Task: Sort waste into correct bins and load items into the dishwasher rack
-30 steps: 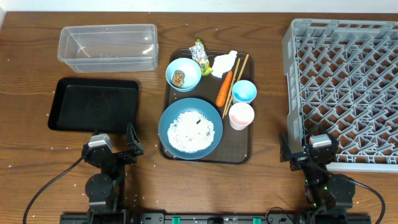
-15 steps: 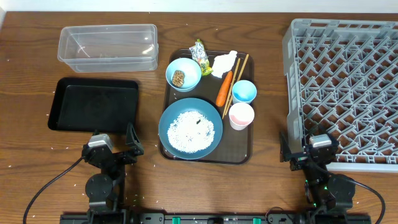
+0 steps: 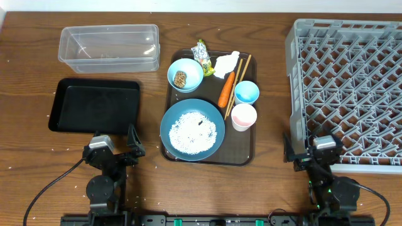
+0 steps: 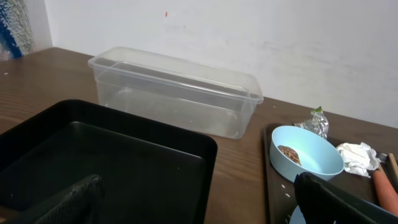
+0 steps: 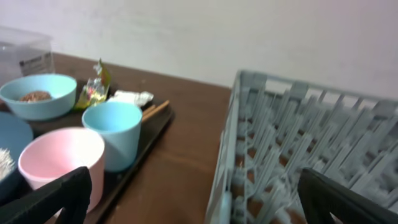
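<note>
Rice (image 3: 188, 132) covers the large blue plate (image 3: 168, 125) at the end of the brown serving tray (image 3: 242, 147) nearest the arms. On the tray's far end sit a small blue bowl (image 3: 173, 70) holding a brown lump (image 3: 180, 78), a foil wrapper (image 3: 202, 55) and a crumpled tissue (image 3: 227, 64). Along the tray's right side a carrot (image 3: 227, 89) lies beside the chopsticks (image 3: 241, 76), with a blue cup (image 3: 246, 92) and a pink cup (image 3: 244, 117) just beside them. Left of the tray are a clear tub (image 3: 110, 27) and a black tray (image 3: 94, 105). Right of the tray, well apart, stands the grey rack (image 3: 292, 63). The left gripper (image 4: 199, 202) and the right gripper (image 5: 199, 199) both gape wide with nothing in them, the left by the black tray's near right corner, the right by the rack's near left corner.
</note>
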Controlling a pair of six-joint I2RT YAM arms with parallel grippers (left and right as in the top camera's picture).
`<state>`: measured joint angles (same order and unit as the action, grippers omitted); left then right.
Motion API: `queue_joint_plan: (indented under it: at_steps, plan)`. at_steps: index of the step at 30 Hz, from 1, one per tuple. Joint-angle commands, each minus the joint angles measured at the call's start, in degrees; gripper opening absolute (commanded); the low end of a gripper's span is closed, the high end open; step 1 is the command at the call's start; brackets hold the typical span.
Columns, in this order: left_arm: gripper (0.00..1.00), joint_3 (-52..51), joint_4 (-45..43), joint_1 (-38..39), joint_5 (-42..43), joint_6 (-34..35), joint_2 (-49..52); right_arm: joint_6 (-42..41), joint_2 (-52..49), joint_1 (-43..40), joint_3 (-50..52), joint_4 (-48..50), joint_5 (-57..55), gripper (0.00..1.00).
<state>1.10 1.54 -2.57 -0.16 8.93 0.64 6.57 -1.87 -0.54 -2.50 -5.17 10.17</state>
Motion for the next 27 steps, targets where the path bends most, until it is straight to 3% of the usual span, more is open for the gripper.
queue_joint_plan:
  at_steps: [1, 7, 19, 27]
  plan:
    - [0.98, -0.87, 2.56, -0.26, -0.68, -0.98, 0.02, 1.38, 0.00, -0.20, 0.22, 0.59, -0.94, 0.99]
    - [0.98, -0.87, 2.27, -0.26, -0.68, -0.98, 0.02, 5.38, 0.00, -0.22, 0.22, -1.27, -6.27, 0.99]
    - [0.98, 5.92, 1.66, -0.26, 2.73, -1.95, 0.76, 5.25, 0.00, -0.22, -0.44, 10.10, -6.91, 0.99]
    - [0.98, 18.82, 3.23, -0.26, 3.65, -4.00, 14.64, 4.17, -0.15, -0.22, -4.96, 11.39, -4.68, 0.99]
